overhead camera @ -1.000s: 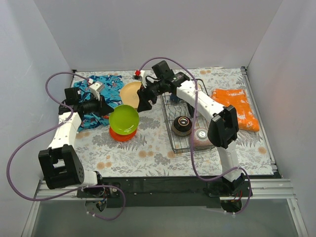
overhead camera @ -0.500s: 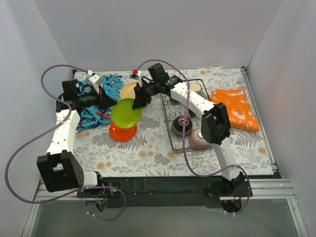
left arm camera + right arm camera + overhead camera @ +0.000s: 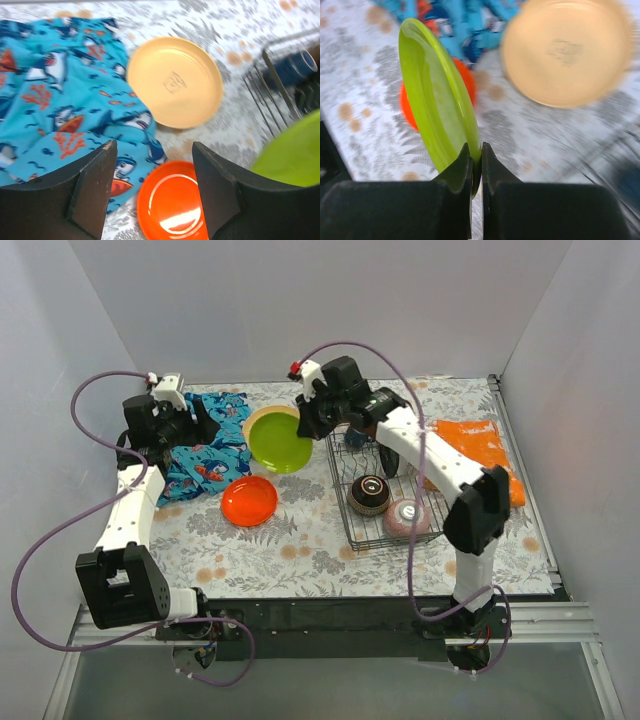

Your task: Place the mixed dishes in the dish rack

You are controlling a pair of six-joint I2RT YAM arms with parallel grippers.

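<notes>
My right gripper (image 3: pixel 304 426) (image 3: pixel 476 148) is shut on the rim of the green plate (image 3: pixel 278 440) (image 3: pixel 436 95), which hangs tilted in the air just left of the dish rack (image 3: pixel 345 512). My left gripper (image 3: pixel 203 422) (image 3: pixel 153 146) is open and empty above the blue cloth's edge. The red-orange plate (image 3: pixel 250 500) (image 3: pixel 172 205) lies on the table. The yellow-orange plate (image 3: pixel 175 82) (image 3: pixel 567 50) lies further back, mostly hidden by the green plate in the top view. In the rack sit a brown-ringed bowl (image 3: pixel 369 494), a pink bowl (image 3: pixel 407 517) and a dark blue mug (image 3: pixel 292 70).
The blue patterned cloth (image 3: pixel 205 452) (image 3: pixel 60 95) lies crumpled at the back left under my left arm. An orange crinkly bag (image 3: pixel 482 455) lies right of the rack. White walls close in the table on three sides.
The green plate passed from my left gripper to my right. The left opened and pulled back to the left; the right shut on the rim and lifted the plate back toward the rack.
</notes>
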